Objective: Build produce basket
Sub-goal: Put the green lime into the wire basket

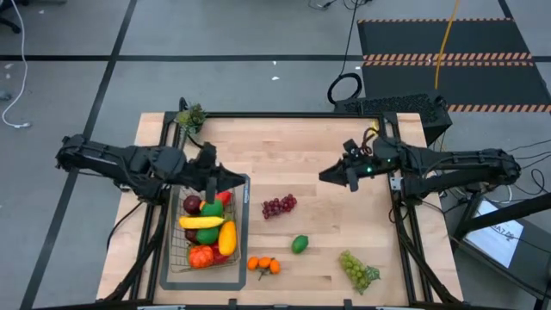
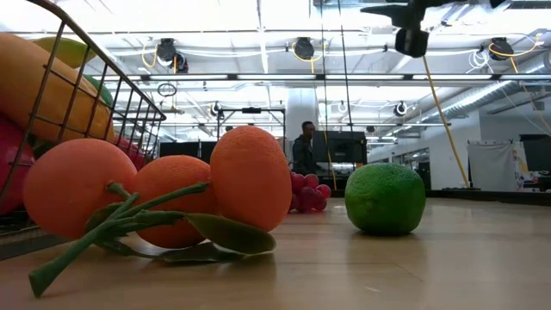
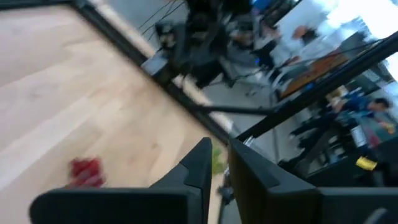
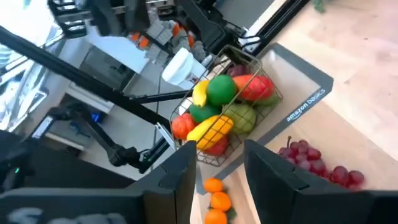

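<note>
The wire basket point(image 1: 239, 226) stands on a grey mat at the table's left and holds several pieces of produce, among them a banana point(image 1: 201, 221) and a mango point(image 1: 226, 237). On the bare wood lie purple grapes point(image 1: 278, 205), a lime point(image 1: 300, 244), oranges on a leafy stem point(image 1: 263, 265) and green grapes point(image 1: 359, 269). My left gripper point(image 1: 231, 177) hovers over the basket's far end, its fingers point(image 3: 205, 163) a narrow gap apart with nothing between them. My right gripper point(image 1: 327, 177) hangs open above the table's right middle, holding nothing point(image 4: 219, 155).
A small potted sprig point(image 1: 191, 116) stands at the far left corner. The grey mat point(image 1: 244, 275) juts out around the basket. Bare wood shows across the far middle of the table. In the low view a person point(image 2: 306, 146) stands in the room behind.
</note>
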